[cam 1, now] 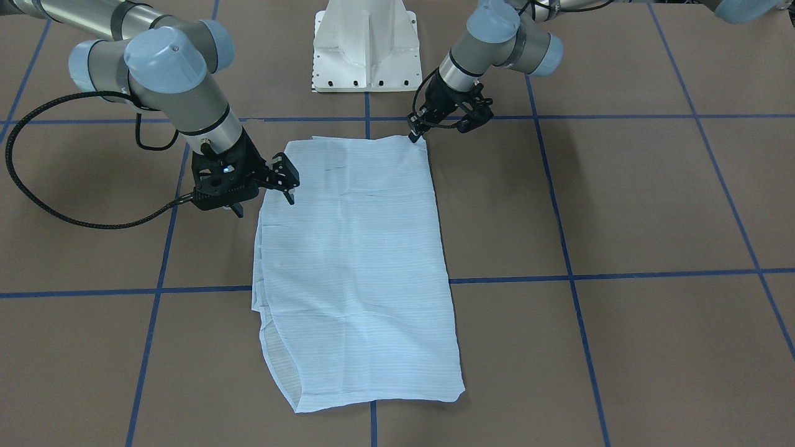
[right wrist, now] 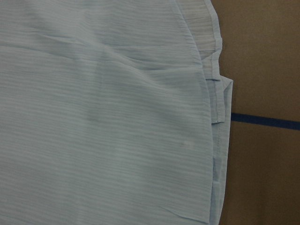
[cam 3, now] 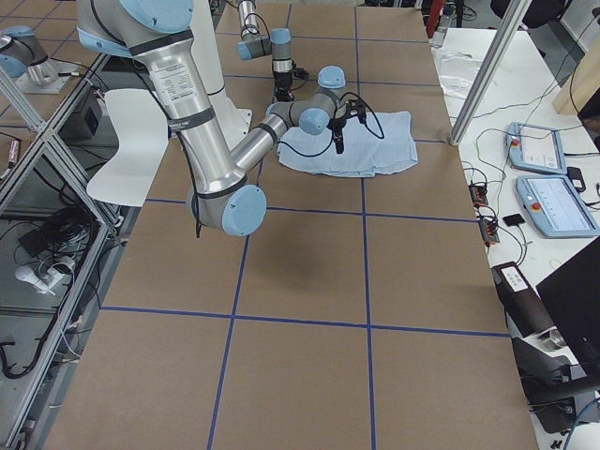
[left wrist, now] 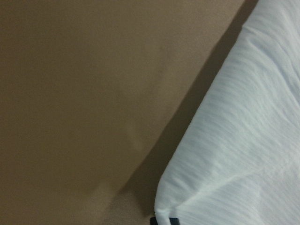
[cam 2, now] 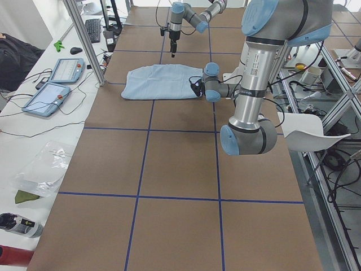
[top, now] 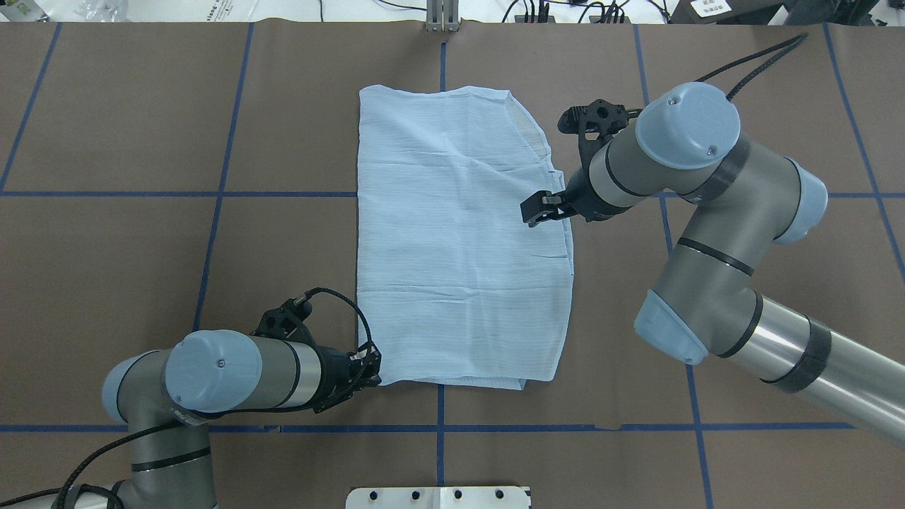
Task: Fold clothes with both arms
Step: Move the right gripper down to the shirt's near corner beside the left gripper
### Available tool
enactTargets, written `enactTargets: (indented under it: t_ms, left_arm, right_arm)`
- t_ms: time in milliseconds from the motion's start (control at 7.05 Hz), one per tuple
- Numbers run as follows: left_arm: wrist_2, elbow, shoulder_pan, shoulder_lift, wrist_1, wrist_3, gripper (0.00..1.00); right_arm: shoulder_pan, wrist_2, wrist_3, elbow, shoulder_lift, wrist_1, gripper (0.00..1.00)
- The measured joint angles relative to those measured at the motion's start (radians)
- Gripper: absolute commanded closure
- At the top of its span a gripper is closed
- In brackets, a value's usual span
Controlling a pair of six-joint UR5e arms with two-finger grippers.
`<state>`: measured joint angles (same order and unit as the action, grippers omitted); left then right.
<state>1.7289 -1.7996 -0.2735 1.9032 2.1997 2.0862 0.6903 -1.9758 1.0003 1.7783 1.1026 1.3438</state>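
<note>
The left gripper (top: pixel 369 373) has its jaws closed on the corner of the shirt (top: pixel 459 240) that sits at 7 o'clock in the overhead view. The left arm (top: pixel 233 371) lies low over the desk (top: pixel 141 283), its forearm pointing toward 3 o'clock. The right gripper (top: pixel 536 210) is over the shirt's 3 o'clock edge. Its jaws are parted and do not touch the cloth. The right arm (top: pixel 707 233) bends in from 4 o'clock. The shirt lies flat at the desk's centre, folded into a rectangle.
</note>
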Motion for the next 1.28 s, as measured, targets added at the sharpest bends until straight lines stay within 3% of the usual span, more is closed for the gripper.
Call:
enactTargets:
  t_ms: [284,709,1276]
  left_arm:
    - [0.003,-0.018,-0.004,-0.001,0.0,-0.001,1.0]
    - [0.006,-0.043,-0.008,0.002,0.0,-0.002,1.0]
    - [0.007,-0.045,-0.008,0.008,0.0,-0.002,1.0]
  right_arm:
    - [-0.012,0.0,0.063,0.018,0.013,-0.001,0.0]
    - [-0.116,0.02,0.327,0.074,0.051,-0.004,0.0]
    - [-0.343,0.208,0.788,0.097,0.074,0.018,0.0]
